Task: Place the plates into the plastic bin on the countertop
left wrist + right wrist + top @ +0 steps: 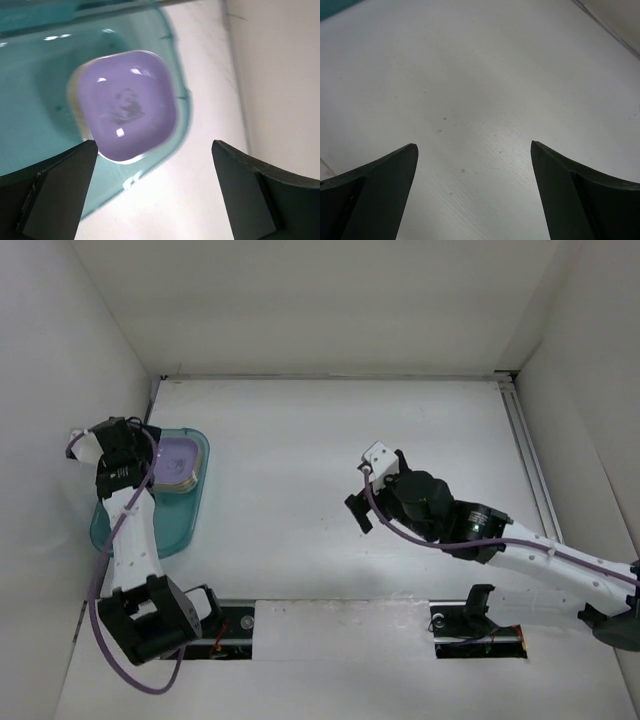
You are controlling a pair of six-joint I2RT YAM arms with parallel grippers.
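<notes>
A stack of plates with a purple plate (176,462) on top lies in the far end of the teal plastic bin (178,525) at the left of the white countertop (330,440). In the left wrist view the purple plate (127,112) sits in the bin (40,75), with a cream plate edge (75,102) showing under it. My left gripper (118,445) is open and empty, held above the bin's far corner (155,147). My right gripper (358,502) is open and empty over bare countertop (470,100) near the middle.
White walls (60,360) enclose the countertop on the left, back and right. A metal rail (528,460) runs along the right edge. The arm bases (150,620) sit at the near edge.
</notes>
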